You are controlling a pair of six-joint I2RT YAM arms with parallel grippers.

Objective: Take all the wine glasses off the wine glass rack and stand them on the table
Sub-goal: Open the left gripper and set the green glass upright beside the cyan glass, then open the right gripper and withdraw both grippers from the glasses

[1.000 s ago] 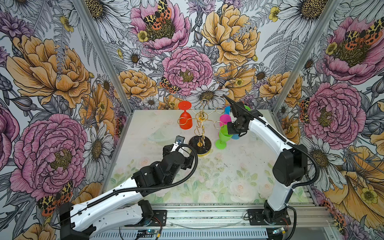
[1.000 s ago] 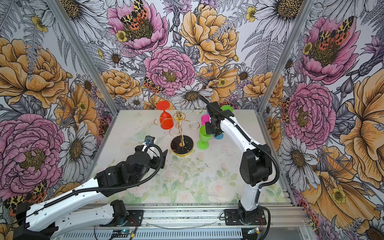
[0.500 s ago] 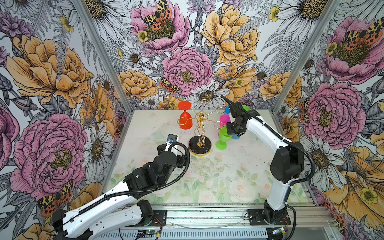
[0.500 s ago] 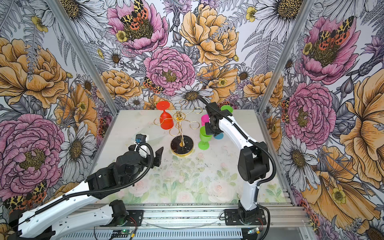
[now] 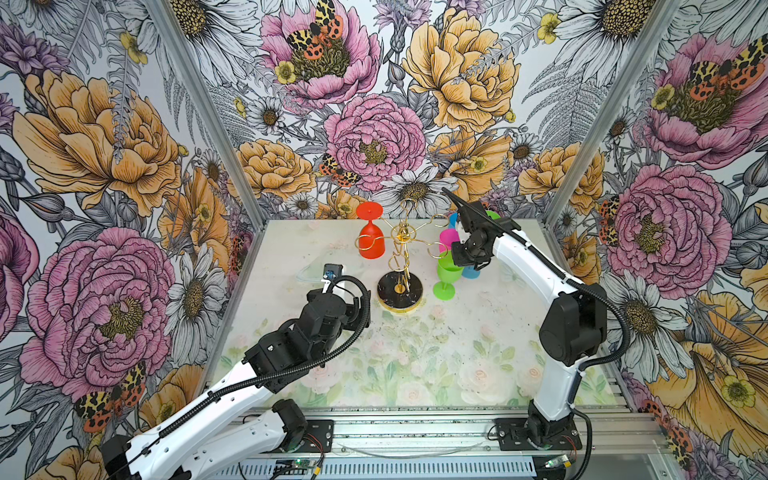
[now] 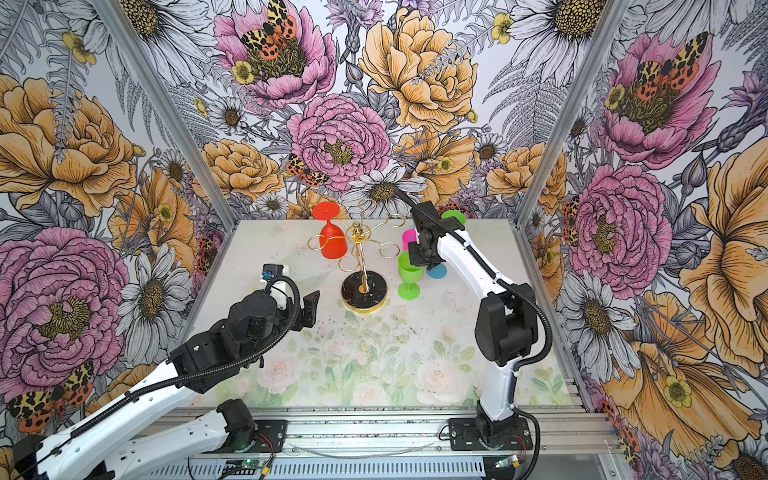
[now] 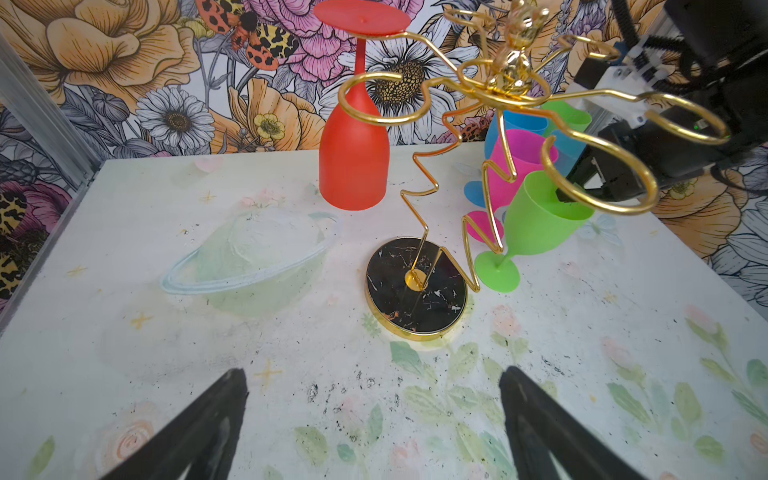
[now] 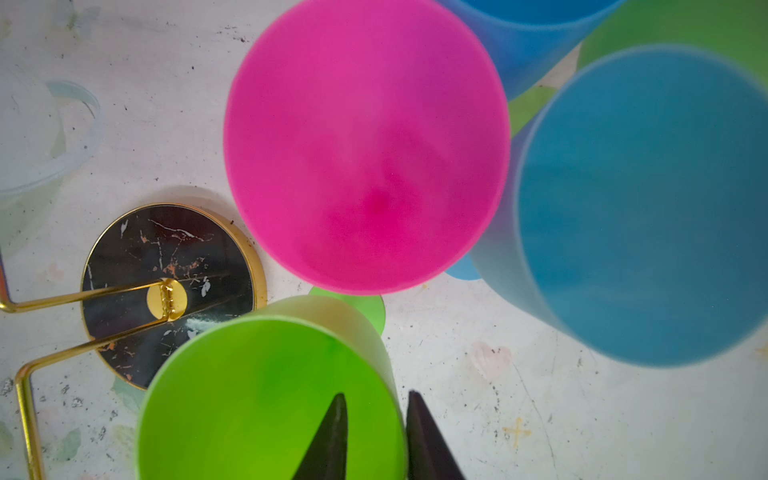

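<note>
Right end effector (image 8: 376, 395) narrowly parted astride the rim of the green wine glass (image 8: 257, 395), one finger inside the bowl, one outside, apparently clamping nothing; the glass stands upright on the counter (image 7: 166, 353) directly beneath it, foot just beside the base of the wine glass rack (image 7: 395, 270). Left end effector (image 7: 374, 415) spread wide and empty, the rack ahead of it with the red wine glass (image 7: 353, 158) hanging inverted from it. Risk, as judged: a withdrawal not straight up could drag the inner finger against the rim and tip the glass into the pink glass (image 8: 365, 141) beside it, or snag the nearby hook loop (image 7: 615, 210).
</note>
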